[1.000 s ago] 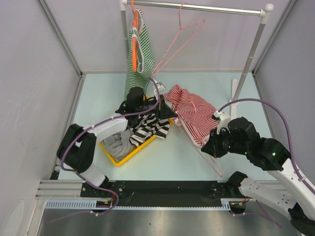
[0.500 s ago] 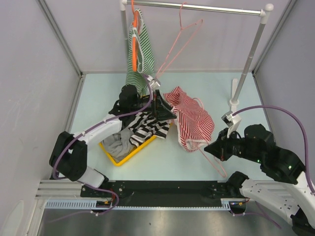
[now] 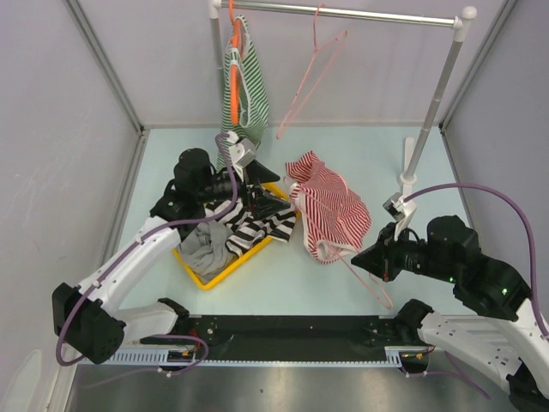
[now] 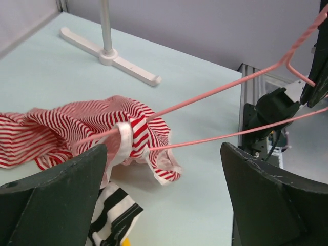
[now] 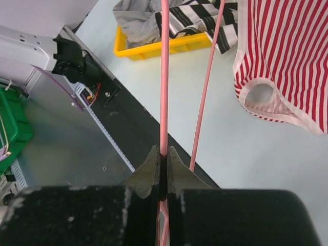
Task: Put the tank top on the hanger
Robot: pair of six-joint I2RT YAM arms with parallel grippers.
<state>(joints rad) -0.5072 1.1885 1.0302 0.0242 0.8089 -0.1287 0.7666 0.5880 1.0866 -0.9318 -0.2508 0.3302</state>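
The tank top (image 3: 330, 210) hangs from the pink hanger above the table (image 3: 283, 266), just right of the yellow bin (image 3: 210, 279) and the black-and-white garment (image 3: 262, 225) that spills over its rim. The pink hanger (image 3: 369, 283) slants from the right gripper (image 3: 369, 257) down toward the top. In the left wrist view, two of its wires (image 4: 215, 95) run into the striped cloth (image 4: 66, 128), one under a band of pale trim. The right gripper (image 5: 164, 159) is pressed tight on a hanger wire (image 5: 164, 77) (its other wire runs free beside it). The left gripper (image 3: 270, 189) hangs over the bin with fingers (image 4: 66, 200) spread wide, holding nothing and just apart from the top.
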